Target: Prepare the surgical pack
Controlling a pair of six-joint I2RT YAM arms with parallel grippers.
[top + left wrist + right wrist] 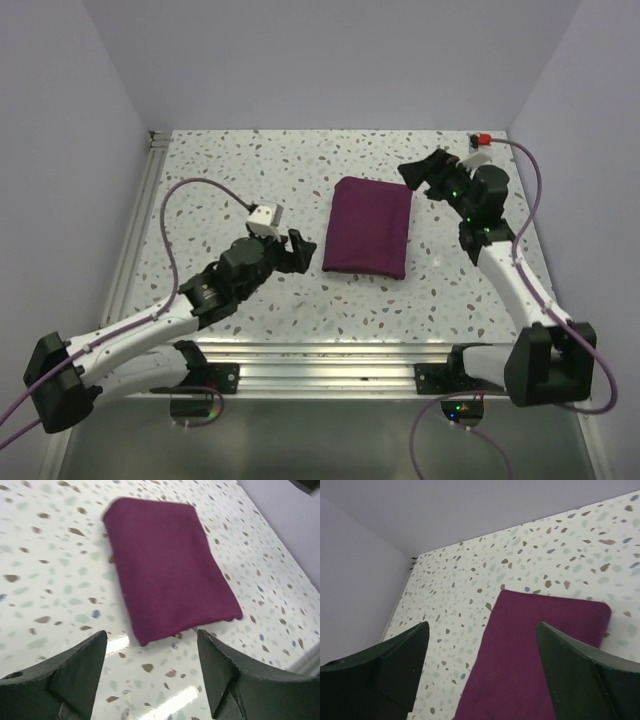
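The left pincer (299, 249) stands with its two fingers (75, 667) apart and nothing between them. It sits well above the table (230, 180), pointing at the near left corner of the surgical pack (367, 227), just beside that corner and not touching it.

The right pincer (421, 172) is also spread wide and holds nothing. Its wrist view looks down between the dark fingers (580, 670) onto the cloth. It hangs by the pack's far right corner; it does not touch the fabric there.

The pack is a plum-maroon cloth folded into a neat rectangle. It lies flat on the speckled table a little right of the middle, its long sides running from the near edge toward the far edge. It is between the two pincers and well clear of every table edge.
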